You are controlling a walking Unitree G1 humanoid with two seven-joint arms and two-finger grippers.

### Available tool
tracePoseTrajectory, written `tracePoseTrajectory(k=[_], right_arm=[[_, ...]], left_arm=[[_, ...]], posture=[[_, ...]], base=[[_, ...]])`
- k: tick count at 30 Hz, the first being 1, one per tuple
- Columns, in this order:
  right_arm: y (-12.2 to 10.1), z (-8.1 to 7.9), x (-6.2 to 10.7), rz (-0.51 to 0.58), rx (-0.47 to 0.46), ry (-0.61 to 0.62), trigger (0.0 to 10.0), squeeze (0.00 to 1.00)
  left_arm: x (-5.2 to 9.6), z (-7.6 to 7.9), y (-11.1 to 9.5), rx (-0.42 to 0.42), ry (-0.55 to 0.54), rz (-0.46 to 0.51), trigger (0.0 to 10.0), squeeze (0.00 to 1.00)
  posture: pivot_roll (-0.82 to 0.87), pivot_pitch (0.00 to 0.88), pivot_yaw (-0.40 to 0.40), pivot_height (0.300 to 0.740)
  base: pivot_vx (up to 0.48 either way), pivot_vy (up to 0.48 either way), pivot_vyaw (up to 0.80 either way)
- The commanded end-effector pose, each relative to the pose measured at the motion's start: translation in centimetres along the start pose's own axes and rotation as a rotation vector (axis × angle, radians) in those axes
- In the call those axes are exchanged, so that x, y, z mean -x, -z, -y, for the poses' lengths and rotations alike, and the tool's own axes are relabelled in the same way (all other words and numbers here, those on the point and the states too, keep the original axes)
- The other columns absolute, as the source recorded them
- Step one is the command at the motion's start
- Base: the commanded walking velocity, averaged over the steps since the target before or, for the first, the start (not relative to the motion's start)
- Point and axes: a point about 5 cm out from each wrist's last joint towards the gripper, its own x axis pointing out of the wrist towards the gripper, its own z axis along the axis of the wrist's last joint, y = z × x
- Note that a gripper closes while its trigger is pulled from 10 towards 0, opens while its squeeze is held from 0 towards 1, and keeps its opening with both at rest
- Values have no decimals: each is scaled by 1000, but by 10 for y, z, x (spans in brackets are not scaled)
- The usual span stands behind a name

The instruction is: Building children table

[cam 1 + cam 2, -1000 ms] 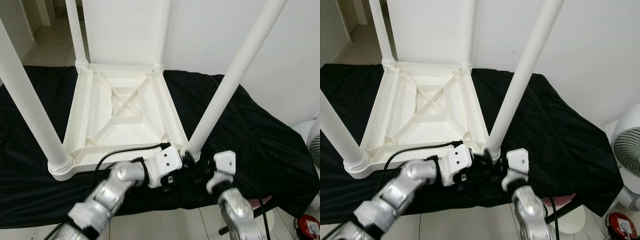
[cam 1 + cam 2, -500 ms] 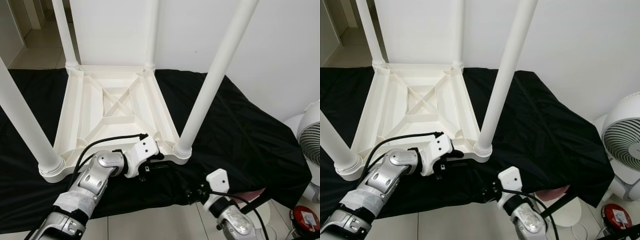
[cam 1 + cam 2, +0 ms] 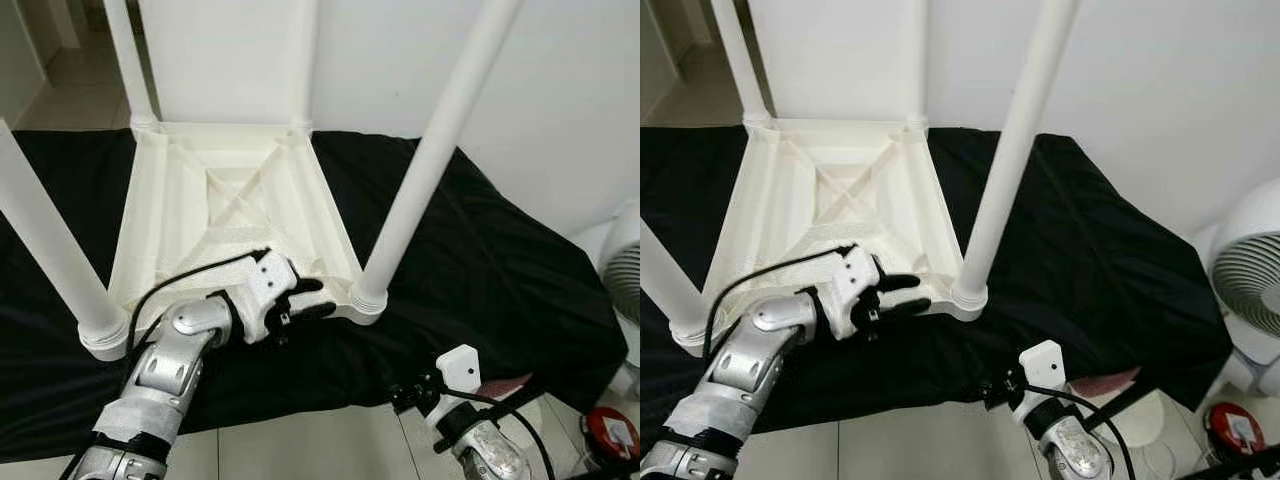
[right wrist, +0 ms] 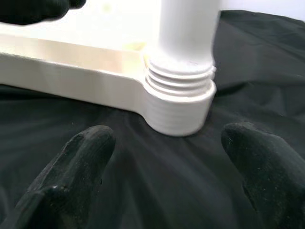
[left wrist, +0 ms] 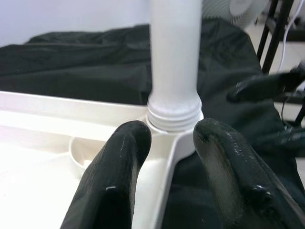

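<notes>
A white plastic children's table lies upside down on a black cloth, with its legs standing upright. The near right leg sits in its threaded corner socket. My left gripper is open at the table's near rim, just left of that socket; in the left wrist view its fingers frame the leg's base without touching it. My right gripper is open and low by the cloth's front edge, a short way from the socket, holding nothing.
A white fan stands on the floor at the right, with a red object below it. A white wall rises close behind the table. Pale floor tiles run along the cloth's front edge.
Both grippers have left the near right leg's base. The right one dropped back to the cloth's front edge; the left one shifted left along the rim. The camera also moved.
</notes>
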Motion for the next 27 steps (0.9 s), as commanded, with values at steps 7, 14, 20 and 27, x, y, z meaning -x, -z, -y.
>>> tracePoseTrajectory(k=[7, 14, 20, 27], right_arm=[[4, 5, 6, -15, -2, 9, 10000, 0], [5, 9, 8, -24, 2, 20, 10000, 0], [5, 8, 7, -23, 1, 24, 10000, 0], [6, 8, 7, -24, 2, 26, 10000, 0]], left_arm=[[0, -6, 6, -15, -164, -28, 10000, 0], [0, -1, 14, -63, -124, -92, 10000, 0], [0, -1, 12, -66, -115, -91, 10000, 0], [1, 2, 9, -62, -80, -74, 10000, 0]], posture=[[29, 90, -86, 740], [25, 89, -79, 740], [25, 89, -77, 740], [27, 88, -74, 740]], base=[[0, 0, 0], [0, 0, 0], [0, 0, 0], [0, 0, 0]])
